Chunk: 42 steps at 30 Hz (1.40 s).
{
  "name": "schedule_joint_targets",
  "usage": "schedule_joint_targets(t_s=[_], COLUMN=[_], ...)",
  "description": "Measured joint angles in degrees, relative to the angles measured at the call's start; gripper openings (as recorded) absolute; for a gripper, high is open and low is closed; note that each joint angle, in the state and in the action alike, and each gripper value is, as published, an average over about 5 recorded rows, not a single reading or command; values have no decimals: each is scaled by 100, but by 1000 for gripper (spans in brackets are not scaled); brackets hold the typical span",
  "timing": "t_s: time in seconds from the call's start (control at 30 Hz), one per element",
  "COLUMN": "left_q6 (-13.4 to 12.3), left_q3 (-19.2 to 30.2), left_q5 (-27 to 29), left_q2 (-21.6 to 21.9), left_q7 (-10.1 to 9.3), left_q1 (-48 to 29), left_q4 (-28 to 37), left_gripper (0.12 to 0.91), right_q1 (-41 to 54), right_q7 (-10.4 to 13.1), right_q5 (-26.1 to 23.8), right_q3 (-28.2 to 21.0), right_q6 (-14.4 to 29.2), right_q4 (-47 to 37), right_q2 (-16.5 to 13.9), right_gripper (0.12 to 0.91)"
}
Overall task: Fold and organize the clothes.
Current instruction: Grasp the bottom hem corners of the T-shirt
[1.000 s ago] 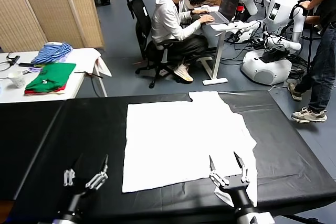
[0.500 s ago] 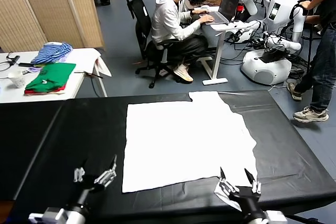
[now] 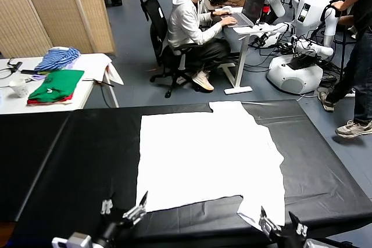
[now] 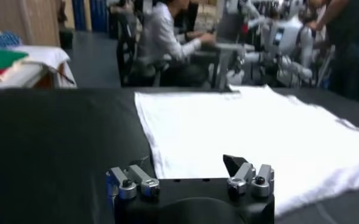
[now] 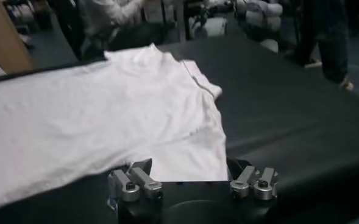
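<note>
- The head view takes in the whole black counter [image 3: 70, 155] with the white T-shirt [image 3: 203, 155] spread flat on it, plain side up, one short sleeve [image 3: 229, 107] at the far edge and the other at the near edge on the robot's right.
- That view catches both grippers only at its lower rim: the left gripper [image 3: 123, 212] sits over bare black cover just beside the shirt's near left corner, and the right gripper [image 3: 282, 226] sits at the counter's near edge beside the near sleeve.
- The left wrist view shows what the head view cannot: the left gripper [image 4: 191, 181] has its fingers spread wide apart with nothing between them, and the T-shirt [image 4: 270, 140] lies ahead of it, its straight side edge running away across the black cover.
- The right wrist view shows the right gripper [image 5: 193, 182] likewise fully spread and empty, with the near sleeve [image 5: 188, 155] lying just in front of it and the rest of the shirt stretching away.
- Beyond the counter, a white side table [image 3: 87, 68] carries a green folded garment [image 3: 57, 84] on a red one, plus a blue striped cloth [image 3: 57, 57].
- A seated person [image 3: 195, 24] types on a laptop [image 3: 253, 7]; a white humanoid robot [image 3: 305, 21] and a standing person [image 3: 360, 50] are on the right.
- Nothing lies on top of the shirt.
</note>
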Motion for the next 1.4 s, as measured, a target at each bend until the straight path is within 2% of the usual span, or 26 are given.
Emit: schedule_joint_targets(t_s=[0.3,0.67,1.03,1.23,1.33,1.4], left_q6=[27,57,193,219,258,282], left_q3=[113,306,306,193,164,169], left_q5=[-62,-19,-31,-111,-130,-118], left_q2=[-6,-55,-86,-95,-97,-105], left_q7=[-22,-141,-245,-304,-331,-356], left_q1=[-5,-44,-174,-287,-327,-344], left_q4=[48,134,275,395,433,466], left_gripper=[907,907,903,871,848,836], right_q1=[37,104,196,239,238,239], right_q7=[186,402,440,442,444,447], right_q5=[343,620,749,777,791,801], right_q3=[176,210,181,184,183,176], right_q6=[-25,-128,-173,-183,-185,-184], right_q4=[-48,-118,-217,-253,-262,-277], right_q2=[1,0,1,1,0,0], right_gripper=[907,907,907,907,889,834])
